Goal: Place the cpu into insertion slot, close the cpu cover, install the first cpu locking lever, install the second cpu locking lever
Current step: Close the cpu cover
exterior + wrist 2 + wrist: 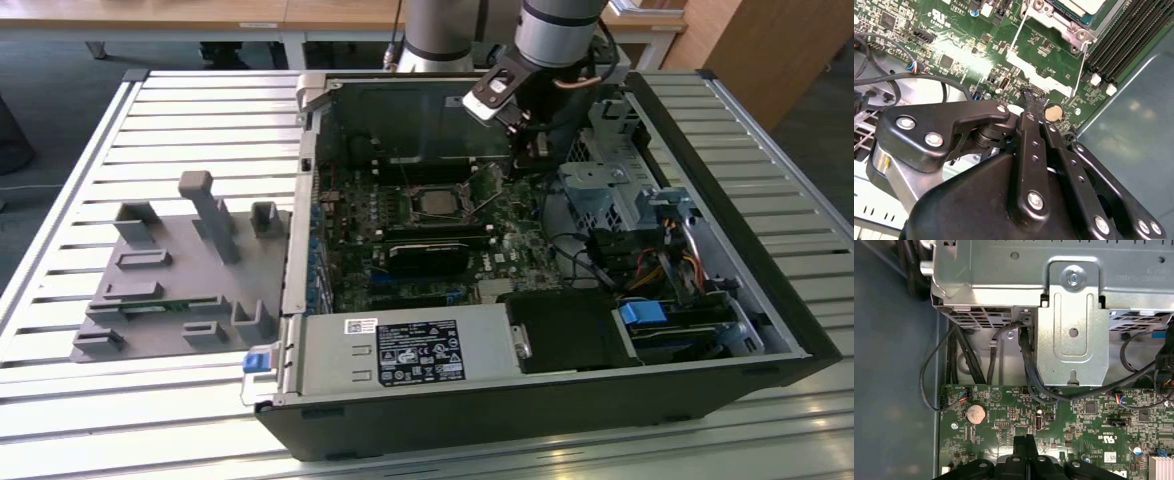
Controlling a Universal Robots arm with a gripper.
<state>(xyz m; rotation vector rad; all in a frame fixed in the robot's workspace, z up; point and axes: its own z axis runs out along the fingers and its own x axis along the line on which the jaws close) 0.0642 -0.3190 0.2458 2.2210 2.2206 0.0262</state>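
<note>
Fingers closed tight, nothing held, tips low over mobo by coin cell; cpu to exterior view's left.

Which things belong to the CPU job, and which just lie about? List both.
Job: silver-grey square cpu; silvery metal cpu cover frame; thin wire locking levers; black gripper.
Lying about: grey plastic fixture tray; round silver coin battery; black labelled power supply box.

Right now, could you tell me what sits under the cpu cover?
The cpu cover is swung open, and the cpu lies uncovered in its socket, its silver-grey top showing. The cpu's blue-green edge shows too, but whatever lies beneath the cpu cannot be seen.
</note>
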